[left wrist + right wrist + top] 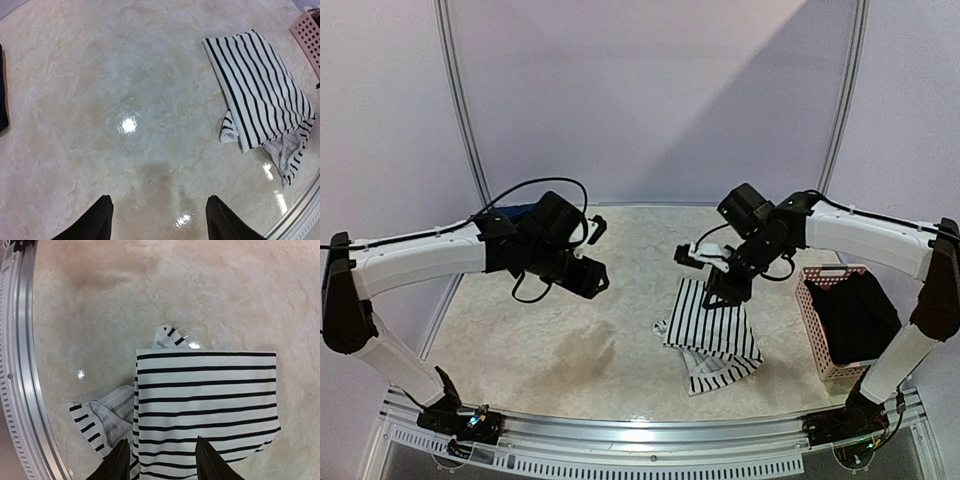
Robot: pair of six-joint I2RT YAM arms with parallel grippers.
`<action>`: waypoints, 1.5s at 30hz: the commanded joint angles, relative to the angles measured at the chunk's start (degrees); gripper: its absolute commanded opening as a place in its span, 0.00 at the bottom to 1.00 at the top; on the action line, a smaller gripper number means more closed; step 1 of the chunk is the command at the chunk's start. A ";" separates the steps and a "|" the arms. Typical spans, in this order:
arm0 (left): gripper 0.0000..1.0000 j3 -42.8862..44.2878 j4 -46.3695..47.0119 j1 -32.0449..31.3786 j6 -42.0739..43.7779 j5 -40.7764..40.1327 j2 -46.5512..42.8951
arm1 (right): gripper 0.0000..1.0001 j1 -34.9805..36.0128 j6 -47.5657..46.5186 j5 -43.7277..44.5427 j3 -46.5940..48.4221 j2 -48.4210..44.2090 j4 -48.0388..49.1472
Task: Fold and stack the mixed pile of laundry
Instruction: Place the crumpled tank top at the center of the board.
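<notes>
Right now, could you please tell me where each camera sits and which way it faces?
Top external: above and behind the bases, looking down at the table; left arm and right arm show.
Left wrist: faces down at mostly bare table; left fingers at the bottom.
Right wrist: faces down onto the striped tank top; right fingers at the bottom.
Shared: all three see that top.

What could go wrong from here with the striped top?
1. The right gripper is opening well above the striped tank top; coming down could snag the upper layer and spoil the fold.
2. A loose end sticks out toward the table rail; dragging may undo it.
</notes>
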 commanded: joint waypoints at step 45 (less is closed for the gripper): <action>0.61 -14.21 -2.58 1.34 -12.54 -9.28 -15.34 | 0.35 14.43 -1.13 13.22 12.06 21.67 -1.63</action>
